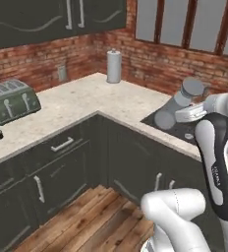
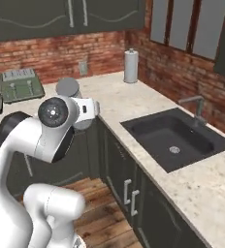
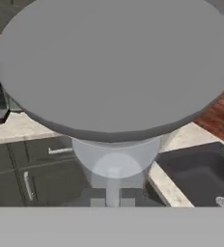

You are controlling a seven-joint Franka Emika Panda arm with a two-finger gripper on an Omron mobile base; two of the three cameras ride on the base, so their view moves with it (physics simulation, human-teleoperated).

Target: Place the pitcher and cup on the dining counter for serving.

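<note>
end effector (image 1: 187,114): clenched on pitcher (image 1: 179,103) | pitcher tilted left of sink (image 2: 175,138) | arm lettering unreadable

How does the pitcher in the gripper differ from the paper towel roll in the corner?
The pitcher hangs tilted in the air, off the counter; the paper towel roll stands upright on the counter by the brick wall. The pitcher is grey with a broad round lid wider than its body; the roll is paler, nearly white, with only a small knob on top. The gripper is shut on the pitcher; nothing touches the roll. Both are tall plain cylinders.
</note>
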